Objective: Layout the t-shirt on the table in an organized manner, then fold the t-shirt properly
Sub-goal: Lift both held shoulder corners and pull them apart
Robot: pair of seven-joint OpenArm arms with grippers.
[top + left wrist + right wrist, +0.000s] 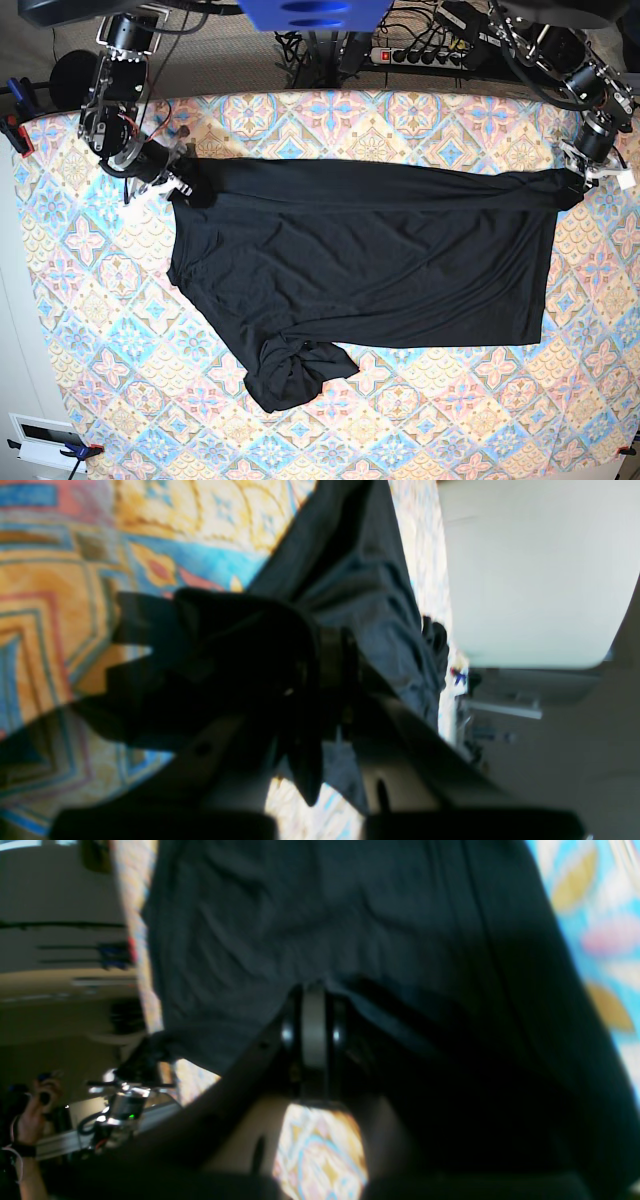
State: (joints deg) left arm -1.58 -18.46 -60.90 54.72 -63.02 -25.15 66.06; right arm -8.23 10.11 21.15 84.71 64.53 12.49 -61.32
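Observation:
The black t-shirt lies spread wide on the patterned table, its near edge pulled straight between my two grippers. One sleeve is bunched in a twisted lump on the far side. My right gripper is shut on the shirt's near right corner; in the right wrist view the gripper pinches the shirt. My left gripper is shut on the near left corner; in the left wrist view the gripper holds gathered fabric above the table.
A power strip and cables lie behind the table's far edge. Clamps grip the cloth at the right edge and far right corner. A person's hand shows beyond the table in the right wrist view.

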